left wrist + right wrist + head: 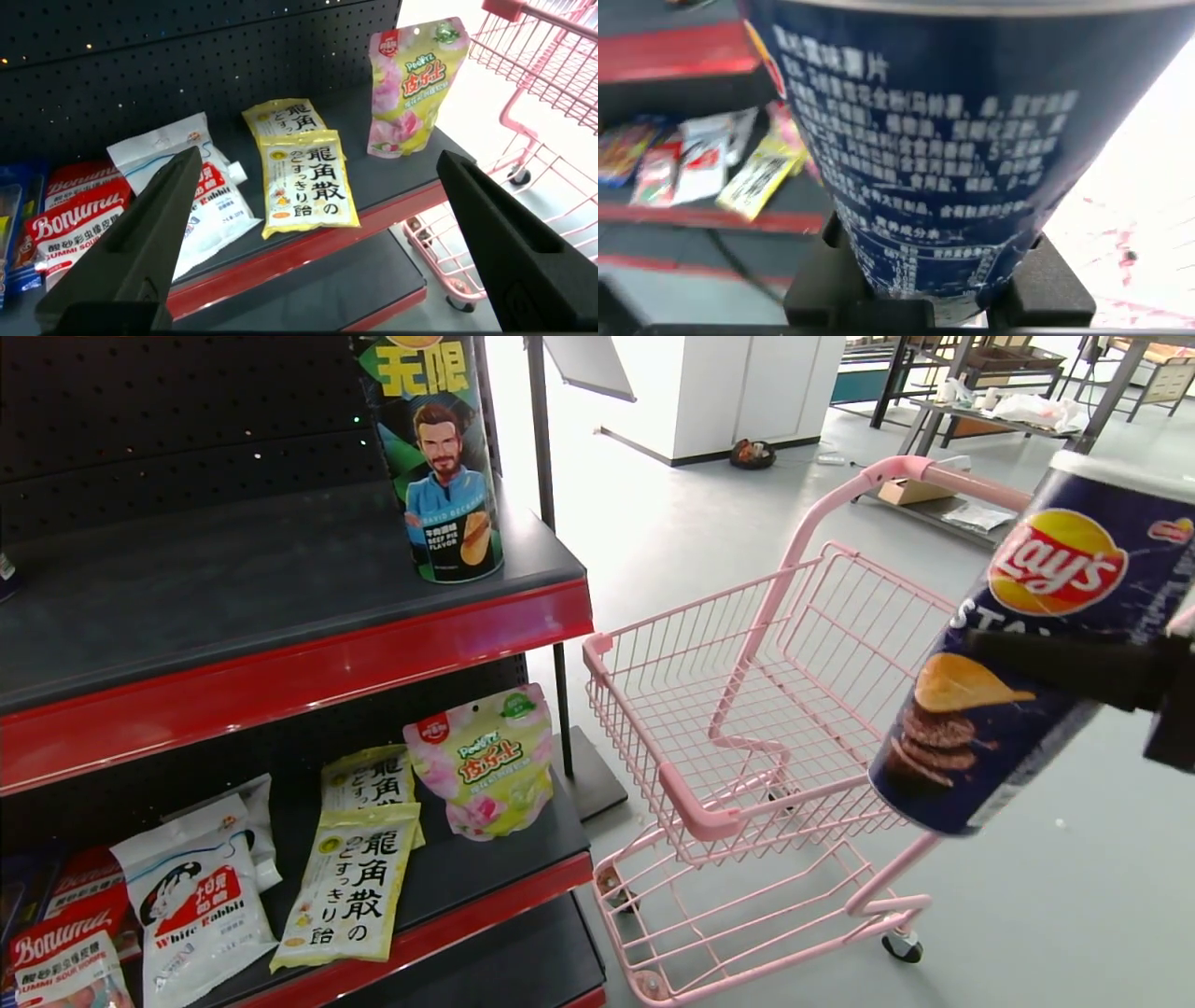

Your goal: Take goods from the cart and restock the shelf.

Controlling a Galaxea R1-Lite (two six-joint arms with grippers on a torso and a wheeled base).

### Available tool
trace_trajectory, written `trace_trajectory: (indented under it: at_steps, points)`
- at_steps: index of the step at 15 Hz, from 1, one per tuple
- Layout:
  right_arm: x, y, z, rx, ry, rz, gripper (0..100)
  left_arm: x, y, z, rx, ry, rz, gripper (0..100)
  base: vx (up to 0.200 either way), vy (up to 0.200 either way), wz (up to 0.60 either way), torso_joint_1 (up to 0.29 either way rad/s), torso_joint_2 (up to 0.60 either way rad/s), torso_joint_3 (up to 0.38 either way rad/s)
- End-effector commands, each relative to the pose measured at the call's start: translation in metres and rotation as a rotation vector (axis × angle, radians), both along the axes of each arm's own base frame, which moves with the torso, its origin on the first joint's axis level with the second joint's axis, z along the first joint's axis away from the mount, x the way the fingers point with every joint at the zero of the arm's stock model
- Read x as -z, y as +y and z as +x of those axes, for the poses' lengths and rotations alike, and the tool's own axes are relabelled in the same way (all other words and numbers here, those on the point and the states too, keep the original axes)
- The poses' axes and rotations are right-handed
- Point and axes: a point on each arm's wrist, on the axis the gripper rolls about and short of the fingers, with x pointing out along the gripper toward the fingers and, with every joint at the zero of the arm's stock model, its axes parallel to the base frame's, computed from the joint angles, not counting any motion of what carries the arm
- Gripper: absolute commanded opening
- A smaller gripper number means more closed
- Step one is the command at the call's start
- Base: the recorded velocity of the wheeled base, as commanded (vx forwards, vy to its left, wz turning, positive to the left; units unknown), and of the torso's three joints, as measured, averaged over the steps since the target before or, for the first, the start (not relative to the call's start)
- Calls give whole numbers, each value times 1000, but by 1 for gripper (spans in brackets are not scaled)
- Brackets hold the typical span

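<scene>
On our left, the shelf (280, 653) carries a green-and-black chip can (446, 467), upright near the right end of its upper board. On the lower board lie a white candy bag (191, 905) and two overlapping yellow lozenge bags (355, 887), and a pink-green pouch (485, 761) leans on the back panel. Our left pincer (318, 159) hangs before that board, fingers spread wide, holding nothing. The pink cart (695, 817) stands just right of the shelf. Farthest right, our right pincer (938, 285) is clamped on a dark blue chip can (1055, 569), held tilted in the air by the cart's right side.

Cart (695, 814) right of shelf (280, 658) (can (446, 476) atop).
</scene>
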Motion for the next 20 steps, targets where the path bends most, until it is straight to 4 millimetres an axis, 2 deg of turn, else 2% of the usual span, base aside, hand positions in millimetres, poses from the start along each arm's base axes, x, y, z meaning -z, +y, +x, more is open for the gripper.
trace_trajectory:
  at_steps: [1,4,10,20]
  points:
    - [21,4,-32,-119,21,-9,0,0,0,0,2,1,1,100,0,0,0,0,0,0]
    - [26,14,-25,-157,43,-42,0,0,0,0,3,1,1,100,0,0,0,0,0,0]
    - [32,14,-25,-164,41,-81,0,0,0,0,3,1,1,100,0,0,0,4,-17,-13]
    - [33,17,-19,-167,39,-102,0,0,0,0,3,1,1,100,0,0,0,127,-461,-330]
